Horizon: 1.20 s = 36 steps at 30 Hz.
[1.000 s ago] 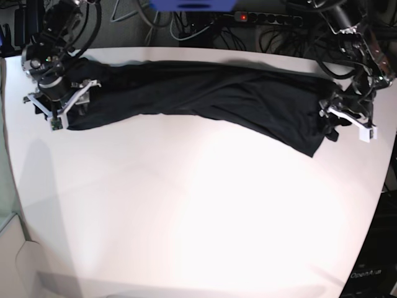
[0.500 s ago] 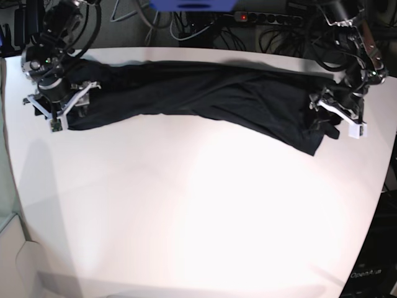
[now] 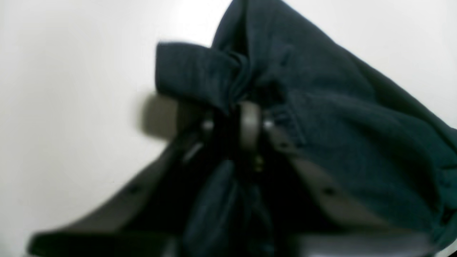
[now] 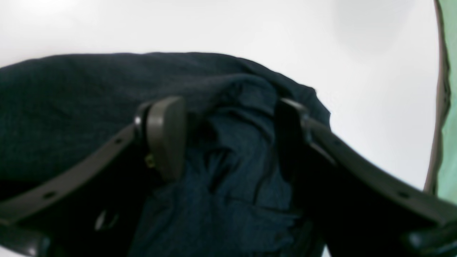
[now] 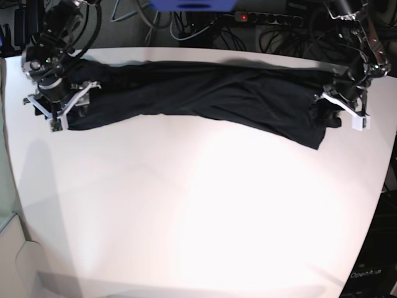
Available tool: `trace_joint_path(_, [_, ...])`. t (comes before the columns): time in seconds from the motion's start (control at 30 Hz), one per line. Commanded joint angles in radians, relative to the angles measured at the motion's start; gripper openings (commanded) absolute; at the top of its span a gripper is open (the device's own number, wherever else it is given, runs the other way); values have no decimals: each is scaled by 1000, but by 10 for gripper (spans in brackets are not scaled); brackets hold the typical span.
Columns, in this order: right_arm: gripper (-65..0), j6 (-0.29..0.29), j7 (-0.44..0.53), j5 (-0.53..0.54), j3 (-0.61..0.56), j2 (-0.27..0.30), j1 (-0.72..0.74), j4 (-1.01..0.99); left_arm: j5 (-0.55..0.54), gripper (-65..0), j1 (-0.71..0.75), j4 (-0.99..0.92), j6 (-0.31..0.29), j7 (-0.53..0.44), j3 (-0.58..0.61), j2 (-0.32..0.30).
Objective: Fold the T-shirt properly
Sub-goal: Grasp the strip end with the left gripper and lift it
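Left gripper [image 3: 235,117] has just clamped onto the T-shirt [image 5: 205,93] end; right gripper [image 4: 228,139] stays spread over cloth. One end secured, pending the other.

White table [image 5: 198,217]; power strip [image 5: 267,18], tangled cables [image 5: 186,28] behind

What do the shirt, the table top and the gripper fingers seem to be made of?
Shirt: thin, soft knit cloth, matte black; it bunches into loose folds and shows a fine weave up close.
Table: smooth white top, probably laminate or painted board; light reflects softly from it.
Right gripper fingers: dark, matte, seemingly hard plastic with small holes; the pad material is unclear.
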Motion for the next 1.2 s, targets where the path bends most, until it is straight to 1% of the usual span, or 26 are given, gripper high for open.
trace_joint_path(0.0, [-262, -4, 21, 11, 1, 4, 8, 16, 64, -650, 19, 1, 16, 98, 5, 5])
trace_joint_path(0.1, [-262, -4, 21, 11, 1, 4, 8, 16, 62, -650, 19, 35, 16, 98, 7, 11])
trace_joint_path(0.2, [-262, -4, 21, 11, 1, 4, 8, 16, 61, -650, 22, 113, 17, 98, 59, 13])
trace_joint_path(0.27, [-262, -4, 21, 11, 1, 2, 8, 16, 57, -650, 42, 185, 17, 104, 92, 34])
trace_joint_path(0.53, [-262, -4, 21, 11, 1, 1, 8, 16, 64, -650, 30, 513, 19, 267, 114, 129])
trace_joint_path(0.63, [-262, -4, 21, 11, 1, 1, 8, 16, 64, -650, 30, 609, 70, 317, 114, 145])
trace_joint_path(0.7, [-262, -4, 21, 11, -1, 1, 8, 16, 61, -650, 31, 638, 91, 327, 114, 146])
trace_joint_path(0.87, [-262, -4, 21, 11, -1, 4, 8, 16, 61, -650, 36, 648, 145, 317, 102, 157])
trace_joint_path(0.9, [-262, -4, 21, 11, -1, 4, 8, 16, 61, -650, 36, 648, 162, 317, 102, 158])
trace_joint_path(0.97, [-262, -4, 21, 11, -1, 6, 8, 16, 61, -650, 35, 650, 215, 316, 99, 158])
trace_joint_path(1.03, [-262, -4, 21, 11, -1, 6, 7, 16, 56, -650, 35, 652, 248, 316, 96, 158])
trace_joint_path(1.13, [-262, -4, 21, 11, -1, 7, 7, 16, 53, -650, 35, 659, 275, 316, 106, 161])
trace_joint_path(1.17, [-262, -4, 21, 11, -1, 7, 7, 16, 57, -650, 36, 665, 278, 316, 115, 178])
